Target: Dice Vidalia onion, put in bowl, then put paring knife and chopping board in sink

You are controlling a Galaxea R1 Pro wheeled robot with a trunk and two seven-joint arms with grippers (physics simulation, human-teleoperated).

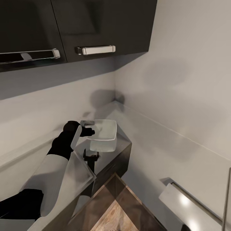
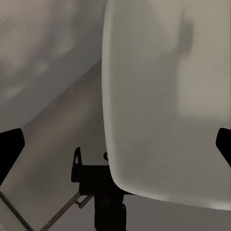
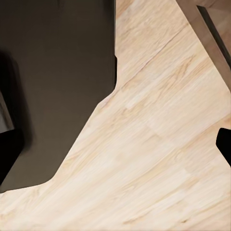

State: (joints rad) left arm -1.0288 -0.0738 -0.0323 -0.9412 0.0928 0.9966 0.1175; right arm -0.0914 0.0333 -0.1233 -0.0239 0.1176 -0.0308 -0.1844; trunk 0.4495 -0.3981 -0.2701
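Observation:
A white square bowl sits on the grey countertop point(image 1: 120, 146) in the corner of the kitchen. My left gripper point(image 1: 90, 131) hovers at the bowl's left rim. In the left wrist view the left gripper point(image 2: 115, 144) is open, its dark fingertips point(image 2: 9, 147) far apart, with the pale bowl point(image 2: 168, 106) right ahead and nothing between them. The left gripper's black reflection shows in the countertop at the bowl's near side. The right gripper point(image 3: 115, 149) is open over the wooden floor point(image 3: 159, 144).
Dark upper cabinets with chrome handles point(image 1: 95, 49) hang above the counter. A translucent pane point(image 1: 80, 171) lies beside my left forearm. Dark cabinet fronts point(image 3: 53, 86) meet the wood floor point(image 1: 112, 211). A white appliance with a bar handle point(image 1: 192, 205) stands low on the right.

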